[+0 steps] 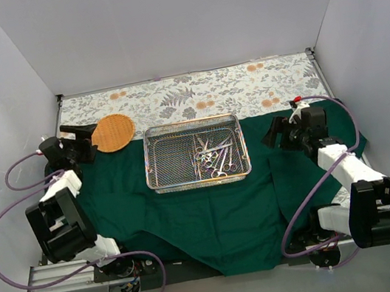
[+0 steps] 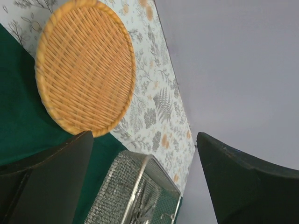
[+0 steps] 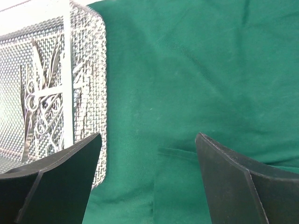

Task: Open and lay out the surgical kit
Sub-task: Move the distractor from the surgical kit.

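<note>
Here, a dark green cloth (image 1: 215, 221) lies spread open over most of the counter, from its near edge to a strip of leaf-and-flower patterned covering (image 1: 193, 92) along the far side. A rectangular wire-mesh tray (image 1: 158, 159) sits on the far middle part of the cloth, with its far rim at the line where green meets the pattern. Small steel scissors and forceps (image 1: 216, 159) lie in a loose pile in the right half of the tray, with their ring handles tangled together.

To the left of the tray, apart from it, a round flat woven orange basket (image 1: 113, 132) rests on the patterned strip, and its near edge overlaps the green cloth.

The left fingers (image 2: 51, 182) are just beside the basket on its left, at the far left corner of the cloth. They are spread wide and pinch nothing. In the left wrist view the basket and a corner of the tray show between them.

The right fingers (image 3: 243, 186) are over the green cloth to the right of the tray, near its right rim but not touching it. They too are spread wide and hold nothing, with only flat green fabric between them.
</note>
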### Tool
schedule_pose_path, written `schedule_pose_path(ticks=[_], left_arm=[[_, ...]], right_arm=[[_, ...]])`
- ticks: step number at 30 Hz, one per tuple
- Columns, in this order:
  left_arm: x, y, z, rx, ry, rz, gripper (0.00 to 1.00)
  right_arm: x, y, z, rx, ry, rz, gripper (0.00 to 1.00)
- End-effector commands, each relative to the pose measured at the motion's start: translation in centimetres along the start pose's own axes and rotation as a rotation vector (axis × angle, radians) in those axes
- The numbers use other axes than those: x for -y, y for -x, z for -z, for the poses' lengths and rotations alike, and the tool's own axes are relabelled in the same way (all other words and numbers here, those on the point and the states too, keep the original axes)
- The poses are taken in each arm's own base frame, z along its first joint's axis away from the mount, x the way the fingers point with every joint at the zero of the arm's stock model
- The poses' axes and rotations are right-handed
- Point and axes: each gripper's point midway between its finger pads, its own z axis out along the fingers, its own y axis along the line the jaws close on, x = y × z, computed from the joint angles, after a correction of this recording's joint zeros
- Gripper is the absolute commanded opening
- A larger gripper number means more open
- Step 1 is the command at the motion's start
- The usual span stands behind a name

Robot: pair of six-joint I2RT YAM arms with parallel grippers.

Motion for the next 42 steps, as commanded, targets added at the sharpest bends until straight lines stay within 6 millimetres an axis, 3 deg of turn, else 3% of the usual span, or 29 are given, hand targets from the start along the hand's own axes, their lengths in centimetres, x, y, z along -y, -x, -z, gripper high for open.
schedule_pose_path(ticks=[1, 3, 4, 7, 8, 10, 12, 14, 15, 17, 19, 20, 21, 24, 25, 27, 28, 35, 42], left_arm=[[-0.5, 2.6, -2.2, 0.054, 0.042, -0.080, 0.96], [-1.2, 3.3, -3.4, 0.053, 0.055, -0.120, 0.98], [0.1, 4.3, -4.0, 0.070, 0.034, -0.153, 0.98], [0.1, 4.9, -5.7, 0.044, 0.015, -0.229, 0.98], [1.3, 5.8, -6.3, 0.056, -0.012, -0.266, 0.98], [0.3, 6.4, -7.6, 0.061, 0.007, -0.335, 0.98], [1.1, 7.5, -8.6, 0.082, -0.023, -0.398, 0.98], [-0.4, 7.0, -10.4, 0.027, -0.022, -0.447, 0.98], [0.4, 7.5, -11.2, 0.015, -0.051, -0.471, 0.98], [-1.5, 6.0, -13.0, -0.086, -0.068, -0.492, 0.98], [-0.5, 6.5, -14.2, -0.113, -0.118, -0.533, 0.98], [-1.7, 5.5, -15.0, -0.171, -0.132, -0.527, 0.98], [-1.0, 5.8, -15.6, -0.174, -0.154, -0.538, 0.98], [-3.2, 5.2, -17.1, -0.233, -0.139, -0.541, 0.98], [-2.7, 5.5, -17.5, -0.239, -0.152, -0.549, 0.98], [-4.1, 4.8, -18.5, -0.289, -0.153, -0.536, 0.98], [-3.8, 5.0, -18.8, -0.298, -0.161, -0.532, 0.98], [-5.1, 2.5, -19.7, -0.452, -0.247, -0.450, 0.98], [-5.6, -0.7, -19.1, -0.591, -0.308, -0.387, 0.98]], right_arm=[[-0.8, 0.1, -0.3, 0.013, 0.040, 0.035, 0.90], [-0.9, 0.1, -0.3, 0.016, 0.041, 0.040, 0.90], [-1.0, 0.1, -0.3, 0.017, 0.045, 0.045, 0.90], [-1.3, 0.0, -0.4, 0.013, 0.054, 0.054, 0.90], [-1.3, -0.2, -0.5, 0.007, 0.057, 0.055, 0.90], [-1.6, -0.3, -0.6, 0.006, 0.066, 0.064, 0.90], [-1.6, -0.7, -0.8, -0.003, 0.069, 0.065, 0.89], [-1.8, -0.8, -0.9, -0.011, 0.076, 0.072, 0.89], [-1.9, -0.9, -0.9, -0.014, 0.081, 0.075, 0.89], [-2.2, -1.2, -1.1, -0.025, 0.092, 0.087, 0.89], [-2.4, -1.5, -1.2, -0.034, 0.101, 0.101, 0.89], [-2.5, -1.6, -1.3, -0.036, 0.102, 0.104, 0.89], [-2.5, -1.6, -1.3, -0.039, 0.104, 0.107, 0.89], [-2.9, -2.0, -1.5, -0.054, 0.116, 0.125, 0.89], [-3.1, -2.2, -1.5, -0.059, 0.120, 0.139, 0.89], [-3.2, -2.4, -1.6, -0.065, 0.120, 0.145, 0.89], [-3.3, -2.5, -1.7, -0.068, 0.123, 0.149, 0.89], [-3.2, -2.8, -2.0, -0.087, 0.115, 0.162, 0.89], [-3.2, -2.9, -2.1, -0.098, 0.113, 0.170, 0.89]])
